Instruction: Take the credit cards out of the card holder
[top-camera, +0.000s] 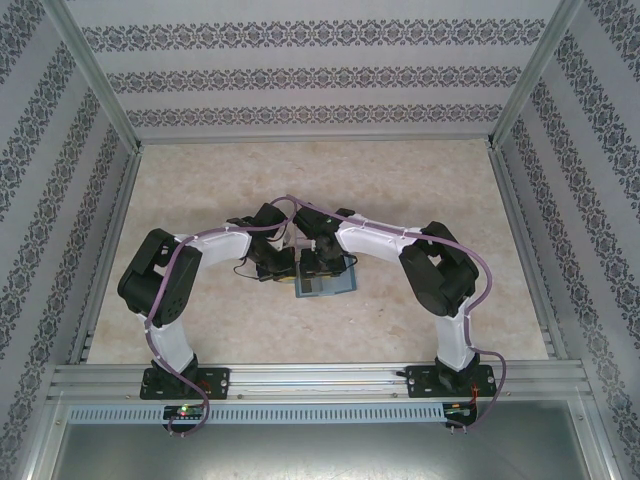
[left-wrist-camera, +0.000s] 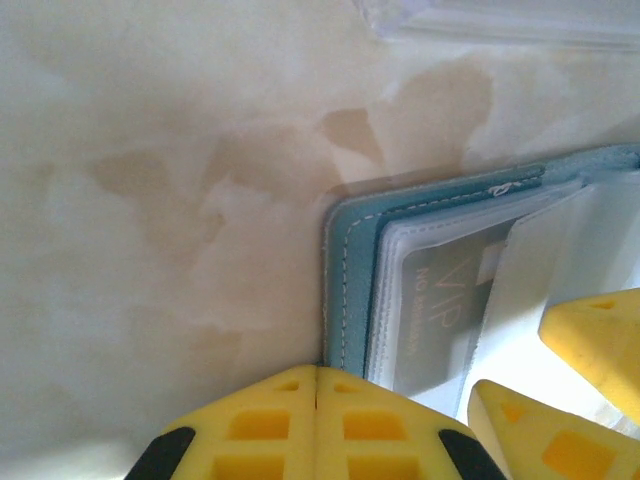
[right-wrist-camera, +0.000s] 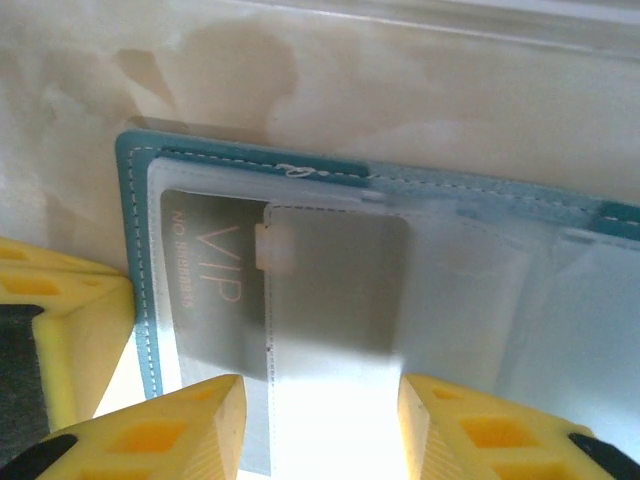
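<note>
While the left tool (left-wrist-camera: 316, 385) sits with its fingers pressed together, tip at the left edge of the card holder (left-wrist-camera: 350, 270) and nothing between them, the right tool (right-wrist-camera: 320, 392) stands spread over the open pockets. It has one finger either side of a loose clear sleeve (right-wrist-camera: 340, 290) and pinches nothing. The holder lies open and flat near the middle of the worktop (left-wrist-camera: 150, 200), between the two arms.

By my reading the step in hand is getting at the first card. It sits in its pocket, and the left tool looks placed to pin the cover while the right one works. The next move calls for the right tool to come down on an exposed edge of the credit card (right-wrist-camera: 215, 270), close on card rather than plastic, and draw it out along the pocket's opening. The slick sleeve may lift with it, so the pin on the cover matters.

That card is dark grey behind the film and reads "VIP" in pale letters. A smaller line beside it begins "NO." and runs into digits, probably eights, too soft to be sure. Just beyond the holder's far edge lies a clear tray (right-wrist-camera: 450, 20), with no writing to read on it.
</note>
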